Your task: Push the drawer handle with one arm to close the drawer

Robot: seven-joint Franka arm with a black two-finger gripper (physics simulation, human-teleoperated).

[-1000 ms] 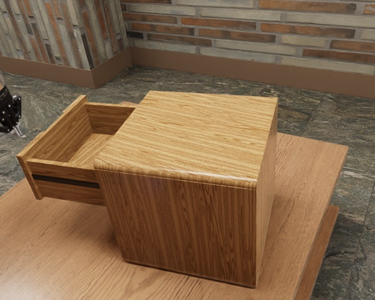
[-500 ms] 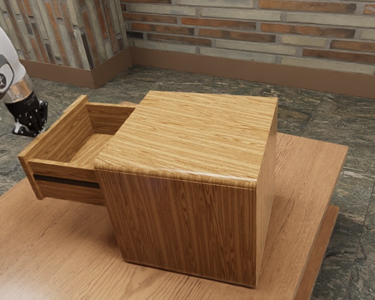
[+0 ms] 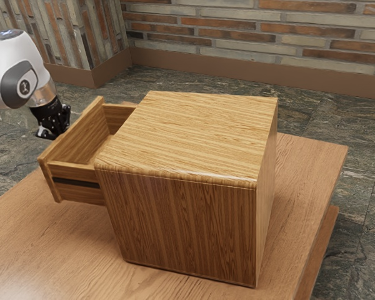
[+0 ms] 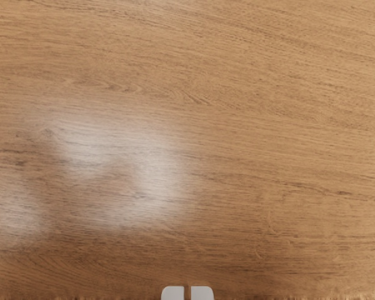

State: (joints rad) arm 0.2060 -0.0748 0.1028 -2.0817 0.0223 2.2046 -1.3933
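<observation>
you have the table as the biggest thing here, with the wooden cabinet standing upright on it. the drawer juts out of the cabinet toward the exterior view's left, a good part of it outside, its inside open to view, so you can't call this job done. some of its length seems to be inside the body, but the bulk of the closing looks left to do.

your arm comes in from the exterior view's left, and the hand is close by the outer side of the drawer front, the side to push from. whether it touches the front, you can't tell from here. the handle should be on that outer face, hidden from the exterior view. in the wrist view the fingertips are drawn together with a thin slit between them and nothing pinched, which suits a shove.

what remains for you is a steady push toward the cabinet until the front meets it; a skewed push could make the drawer bind or let the hand slip off
</observation>
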